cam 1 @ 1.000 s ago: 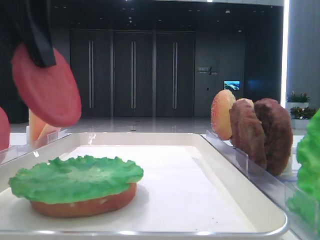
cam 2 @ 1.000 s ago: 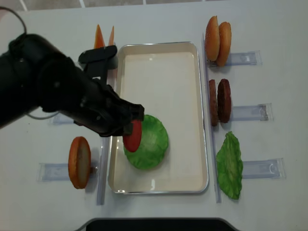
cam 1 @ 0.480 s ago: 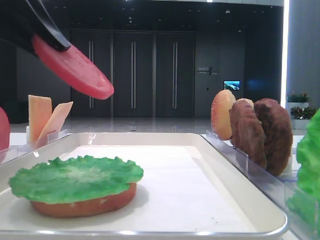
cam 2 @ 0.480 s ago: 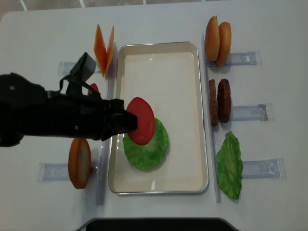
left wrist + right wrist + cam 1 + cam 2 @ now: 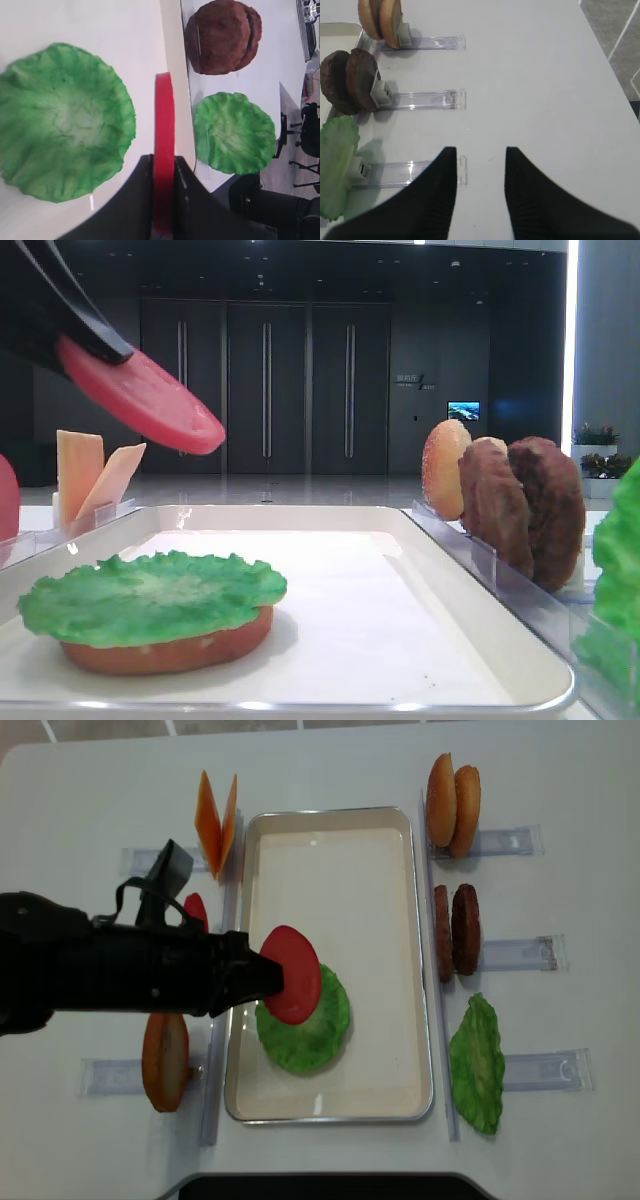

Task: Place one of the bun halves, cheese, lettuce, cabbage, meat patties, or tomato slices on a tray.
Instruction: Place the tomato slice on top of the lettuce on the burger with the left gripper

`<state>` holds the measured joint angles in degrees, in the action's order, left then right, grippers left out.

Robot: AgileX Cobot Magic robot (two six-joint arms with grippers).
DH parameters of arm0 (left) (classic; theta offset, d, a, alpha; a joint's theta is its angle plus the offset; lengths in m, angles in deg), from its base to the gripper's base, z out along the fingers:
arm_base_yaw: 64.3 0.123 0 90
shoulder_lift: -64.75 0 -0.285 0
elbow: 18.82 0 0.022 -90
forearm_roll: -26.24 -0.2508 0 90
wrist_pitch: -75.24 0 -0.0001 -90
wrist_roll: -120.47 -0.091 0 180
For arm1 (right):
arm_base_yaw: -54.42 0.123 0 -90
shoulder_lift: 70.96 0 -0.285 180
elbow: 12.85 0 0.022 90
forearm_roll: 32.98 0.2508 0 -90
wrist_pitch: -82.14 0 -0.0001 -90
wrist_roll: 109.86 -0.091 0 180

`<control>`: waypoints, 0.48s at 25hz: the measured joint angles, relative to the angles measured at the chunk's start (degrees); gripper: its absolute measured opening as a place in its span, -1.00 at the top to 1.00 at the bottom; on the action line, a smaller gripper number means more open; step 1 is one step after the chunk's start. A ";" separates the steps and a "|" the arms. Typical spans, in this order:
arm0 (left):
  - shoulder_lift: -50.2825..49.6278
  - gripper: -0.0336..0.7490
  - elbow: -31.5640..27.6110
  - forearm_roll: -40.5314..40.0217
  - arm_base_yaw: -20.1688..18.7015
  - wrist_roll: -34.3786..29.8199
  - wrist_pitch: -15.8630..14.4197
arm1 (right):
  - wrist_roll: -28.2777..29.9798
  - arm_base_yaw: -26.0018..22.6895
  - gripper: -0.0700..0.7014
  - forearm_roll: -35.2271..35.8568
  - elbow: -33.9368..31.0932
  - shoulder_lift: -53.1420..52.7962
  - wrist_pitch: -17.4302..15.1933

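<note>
Low exterior view: the left end effector (image 5: 95, 332), black, is clamped on a smooth red-pink round tomato slice (image 5: 140, 397), which hangs tilted above the left part of the large cream-white rimmed tray (image 5: 500, 625). A second ago the slice stood nearly upright; half a second ago it was already flattened, and it now sits a touch lower. Below it a ruffled bright green lettuce leaf (image 5: 150, 595) lies on a flat brown-edged bun half (image 5: 170, 650) in the tray.

Right wrist view: the right end effector (image 5: 480, 157) hovers over the white bench (image 5: 535, 75), jaws apart and holding nothing, near two dark brown rough meat patties (image 5: 350, 80) standing in a clear plastic rack (image 5: 425, 100).

Left wrist view: the slice shows edge-on between the closed fingers (image 5: 142, 172), over the tray rim, beside the lettuce leaf.

Overhead view: the slice overlaps the upper left of the lettuce, having shifted slightly up and to the right over the last second. Pale orange cheese slices (image 5: 215, 825) stand left of the tray.
</note>
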<state>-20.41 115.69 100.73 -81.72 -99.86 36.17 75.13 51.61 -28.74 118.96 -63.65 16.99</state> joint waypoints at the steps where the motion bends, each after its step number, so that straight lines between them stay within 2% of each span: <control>1: -0.77 0.78 0.00 0.27 0.00 -0.32 -0.22 | 0.00 0.00 0.22 0.00 0.00 0.00 0.00; 12: -9.39 0.78 0.00 5.05 0.00 -7.21 -0.64 | 0.00 0.00 0.22 0.00 0.00 0.00 0.00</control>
<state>-29.80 115.69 105.77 -81.72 -107.07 35.53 75.13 51.61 -28.74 118.96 -63.65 16.99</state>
